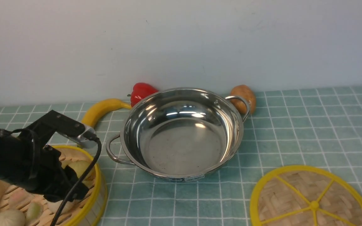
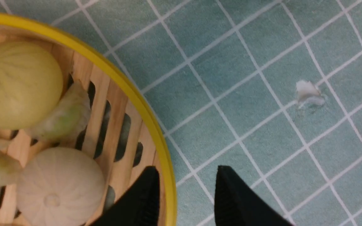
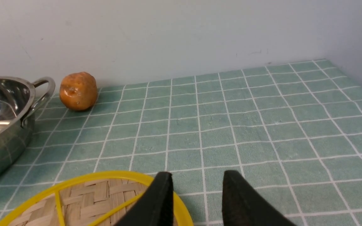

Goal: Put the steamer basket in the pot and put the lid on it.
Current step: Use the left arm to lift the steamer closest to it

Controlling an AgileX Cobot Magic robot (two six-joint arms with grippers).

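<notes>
Nearest you, at the front right of the table, the lid (image 1: 314,205) lies flat, its turn still to come; your right gripper (image 3: 197,174) is above that end with its fingers spread and nothing between them. At the front left sits the steamer basket (image 1: 101,188), on the cloth, with its buns and dumplings inside, and this is where the step in hand looks to be: getting hold of the basket. Your left gripper (image 2: 188,169) is over its side nearer the pot, fingers apart, the yellow rim showing beside one fingertip rather than clearly centred in the gap; you can't tell whether that finger touches it. The next move likely calls for shifting so the wall comes between the fingers, lowering astride it, then closing firmly and lifting level, since a one-sided grip could tip the food out. Farther off, in the middle, the pot (image 1: 185,147) stands empty and open, wire handles out to either side; you will want the basket centred over it, as the fit looks fairly close.
</notes>
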